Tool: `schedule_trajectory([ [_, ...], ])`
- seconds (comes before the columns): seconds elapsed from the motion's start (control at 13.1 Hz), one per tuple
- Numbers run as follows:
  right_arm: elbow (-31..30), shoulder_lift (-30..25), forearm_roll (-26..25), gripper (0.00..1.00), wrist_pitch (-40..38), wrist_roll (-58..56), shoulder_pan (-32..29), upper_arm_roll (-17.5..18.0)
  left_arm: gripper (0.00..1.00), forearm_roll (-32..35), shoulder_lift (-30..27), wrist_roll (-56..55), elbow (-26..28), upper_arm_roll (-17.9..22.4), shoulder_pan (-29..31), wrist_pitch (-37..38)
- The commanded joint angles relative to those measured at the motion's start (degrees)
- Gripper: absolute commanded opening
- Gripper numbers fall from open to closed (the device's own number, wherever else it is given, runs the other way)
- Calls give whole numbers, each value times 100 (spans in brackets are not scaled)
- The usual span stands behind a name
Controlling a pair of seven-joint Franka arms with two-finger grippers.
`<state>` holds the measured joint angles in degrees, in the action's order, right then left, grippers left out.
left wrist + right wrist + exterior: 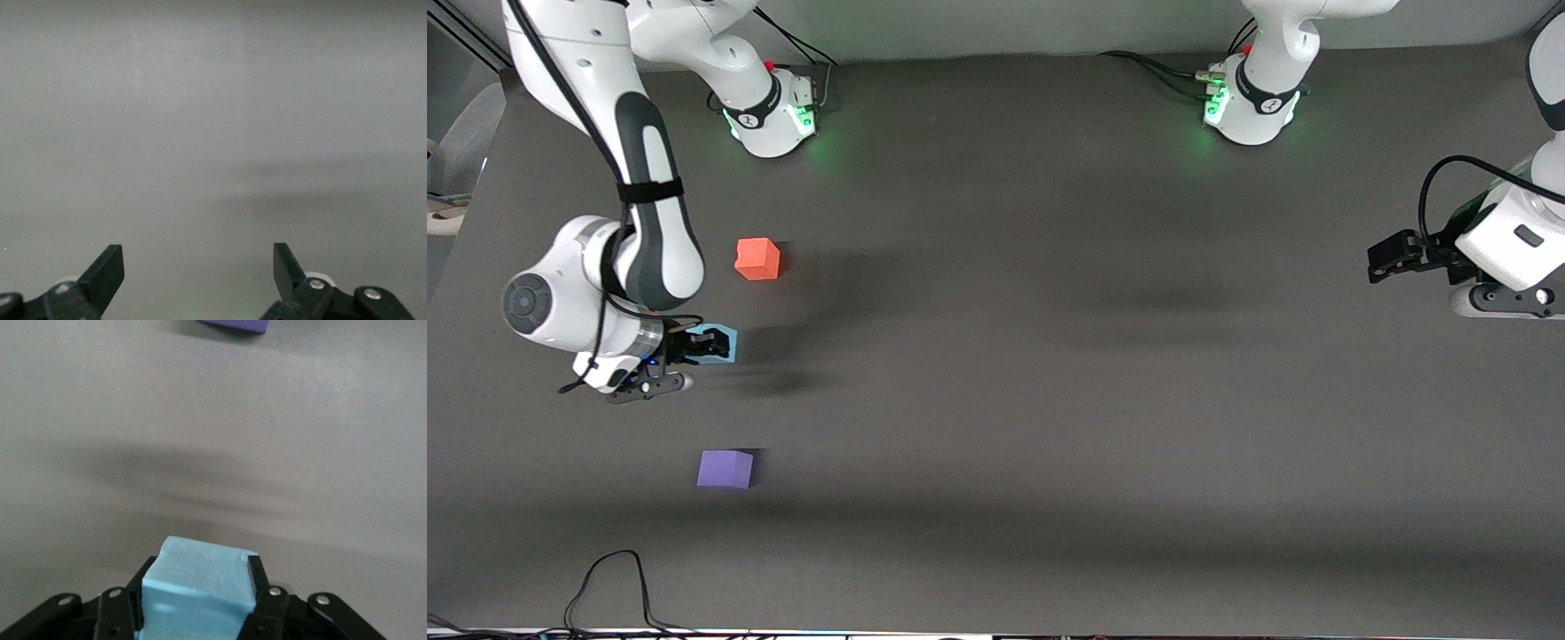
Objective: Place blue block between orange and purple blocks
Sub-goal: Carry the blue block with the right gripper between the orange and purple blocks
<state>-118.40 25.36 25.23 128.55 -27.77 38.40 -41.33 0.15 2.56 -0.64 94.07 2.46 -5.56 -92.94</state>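
My right gripper point(710, 345) is shut on the blue block point(726, 346), a light sky-blue cube, and holds it just above the table, over the stretch between the other two cubes. In the right wrist view the blue block point(197, 590) sits clamped between both fingers. The orange block point(758, 259) lies on the table farther from the front camera. The purple block point(726, 468) lies nearer to it; only its edge point(235, 325) shows in the right wrist view. My left gripper point(1383, 258) is open and empty, waiting over the left arm's end of the table; it also shows in the left wrist view point(198, 267).
The dark grey table point(1049, 356) carries only the cubes. Both arm bases point(774, 107) stand along the edge farthest from the front camera. A black cable point(605, 578) loops at the edge nearest to that camera.
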Motion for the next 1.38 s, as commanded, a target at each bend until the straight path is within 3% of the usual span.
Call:
schedule_trajectory([
  [0.0,-25,564,857,36,390,-612,133,2,100,20,-98,-59,59,-52,46,-32],
  [0.15,-25,812,1526,36,391,-1167,159,2,100,20,-107,-59,59,-52,28,3],
  [0.31,-25,856,1564,37,391,-1178,177,2,100,20,-107,-59,59,-52,37,12],
  [0.38,-25,865,1590,55,391,-1169,168,2,100,20,-107,-33,59,-52,46,12],
  [0.46,-25,891,1599,100,391,-1108,177,2,100,12,-98,-32,59,-52,54,4],
  [0.84,10,428,1512,100,303,-740,230,-59,100,12,-98,-6,59,-44,55,12],
  [1.15,325,-477,618,100,-56,-143,230,-270,100,12,-107,-6,59,-44,55,12],
  [1.3,999,-733,29,100,-923,716,247,-253,100,12,-107,-6,59,-44,55,4],
])
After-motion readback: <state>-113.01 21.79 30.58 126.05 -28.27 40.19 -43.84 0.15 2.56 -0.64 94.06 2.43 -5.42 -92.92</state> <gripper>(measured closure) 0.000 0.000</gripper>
